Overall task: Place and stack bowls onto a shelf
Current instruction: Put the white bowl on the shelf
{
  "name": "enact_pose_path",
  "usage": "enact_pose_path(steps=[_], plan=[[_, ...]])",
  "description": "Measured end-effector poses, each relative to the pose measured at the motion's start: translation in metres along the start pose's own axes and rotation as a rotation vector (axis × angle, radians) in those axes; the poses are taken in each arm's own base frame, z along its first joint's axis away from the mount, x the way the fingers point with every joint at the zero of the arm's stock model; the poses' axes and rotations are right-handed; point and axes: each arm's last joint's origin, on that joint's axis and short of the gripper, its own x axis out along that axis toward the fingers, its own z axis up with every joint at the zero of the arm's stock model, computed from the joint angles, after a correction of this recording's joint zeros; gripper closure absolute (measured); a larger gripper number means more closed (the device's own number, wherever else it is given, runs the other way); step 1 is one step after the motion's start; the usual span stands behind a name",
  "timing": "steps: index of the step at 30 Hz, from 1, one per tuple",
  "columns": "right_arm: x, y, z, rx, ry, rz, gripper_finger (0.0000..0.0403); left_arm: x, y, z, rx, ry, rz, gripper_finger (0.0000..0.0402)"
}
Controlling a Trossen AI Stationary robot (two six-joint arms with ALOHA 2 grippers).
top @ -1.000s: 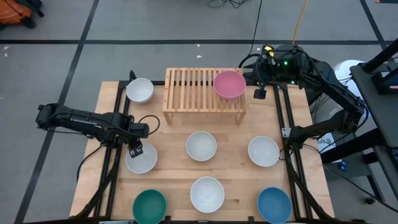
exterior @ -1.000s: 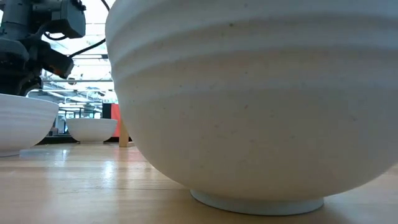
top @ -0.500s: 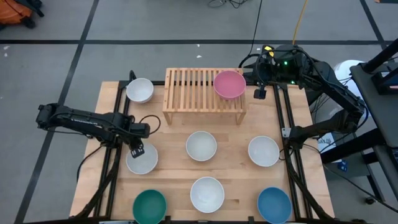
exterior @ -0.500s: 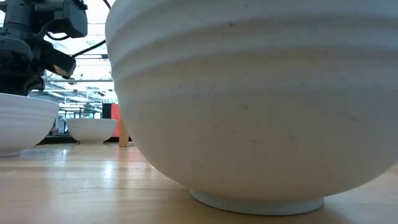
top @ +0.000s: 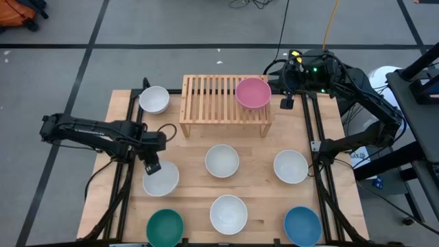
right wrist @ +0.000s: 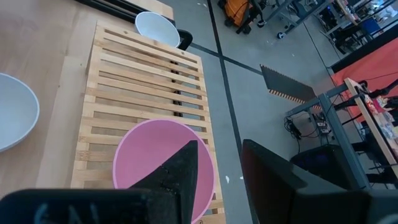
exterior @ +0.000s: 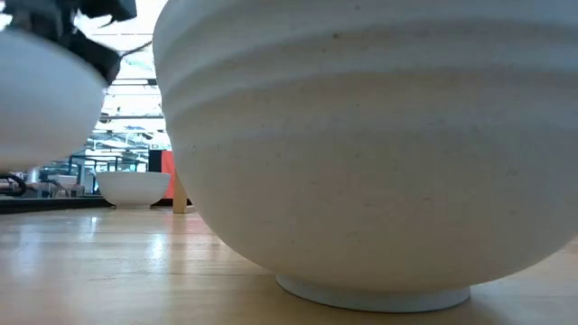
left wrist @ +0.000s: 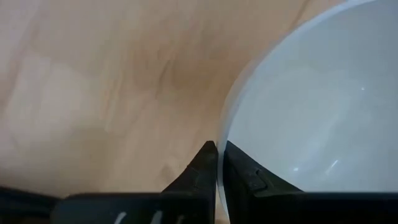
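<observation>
My left gripper [top: 151, 168] is shut on a white bowl [top: 162, 179] at the table's left, held above the wood; the low view shows that bowl [exterior: 45, 99] raised off the table. A pink bowl [top: 252, 92] sits on the right end of the slatted wooden shelf [top: 212, 103] at the far side. My right gripper [right wrist: 227, 180] is open, hovering by the shelf's right end, just past the pink bowl [right wrist: 155, 158]. My left gripper pinches the white bowl's rim [left wrist: 222, 134] on the bowl's far-left side. One finger [left wrist: 249, 177] is inside the bowl, the other [left wrist: 199, 171] outside. The fingers come from above, pointing down. The bowl hangs clear of the table.
Loose on the table are white bowls at the far left [top: 154, 99], the middle [top: 222, 160], the right [top: 291, 166] and the near middle [top: 228, 213]. A teal bowl [top: 165, 228] and a blue bowl [top: 302, 226] stand at the near edge. The shelf's left slats are bare.
My left gripper has shut on the white bowl's rim and risen with it, drifting a little toward the table's near and right edges. The bowl, which stood on the table, now hangs clear of it.
</observation>
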Motion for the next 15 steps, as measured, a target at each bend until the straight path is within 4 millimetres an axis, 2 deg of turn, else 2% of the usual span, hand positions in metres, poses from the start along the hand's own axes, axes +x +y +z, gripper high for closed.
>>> enact_pose_path(steps=[5, 11, 15], plan=[[0.000, 0.000, 0.000, -0.003, 0.000, 0.000, 0.0282, -0.048, -0.016, 0.005, 0.030, -0.119, 0.033, 0.0391], [0.000, 0.000, 0.000, -0.034, 0.001, 0.000, 0.0282, -0.110, -0.024, 0.004, -0.098, -0.191, 0.162, 0.0391], [0.000, 0.000, 0.000, -0.061, 0.000, -0.001, 0.0282, -0.141, -0.033, 0.023, -0.098, -0.255, 0.225, 0.0391]])
